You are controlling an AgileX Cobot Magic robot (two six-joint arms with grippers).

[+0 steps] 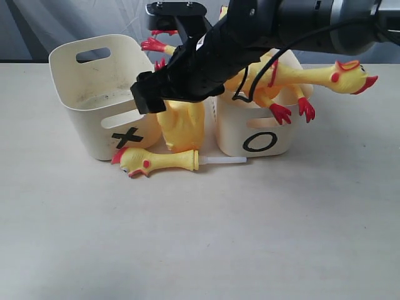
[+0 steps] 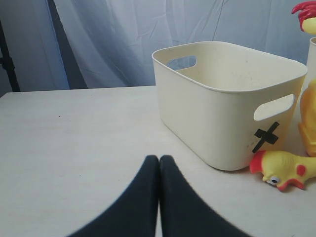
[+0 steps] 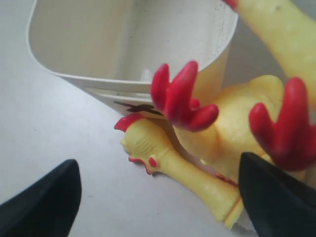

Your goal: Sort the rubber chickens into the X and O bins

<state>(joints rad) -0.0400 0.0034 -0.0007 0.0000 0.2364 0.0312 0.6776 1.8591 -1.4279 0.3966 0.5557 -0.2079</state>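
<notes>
The X bin [image 1: 84, 106] stands at left and the O bin [image 1: 234, 128] at right. A headless chicken body [image 1: 182, 128] leans between them, red feet [image 3: 180, 96] up. The head-and-neck piece [image 1: 156, 162] lies on the table in front of the X bin [image 2: 222, 103]. One whole chicken [image 1: 319, 75] drapes over the O bin, its head hanging off to the right. My right gripper [image 3: 158, 197] is open, hovering above the head-and-neck piece [image 3: 173, 163], close to the body. My left gripper [image 2: 159, 163] is shut and empty, well above the table left of the X bin.
My right arm [image 1: 250, 31] reaches in from the upper right across the O bin and hides what lies behind it. A white squeaker tube [image 1: 222, 160] sticks out of the neck piece. White curtains hang behind the table [image 1: 250, 237].
</notes>
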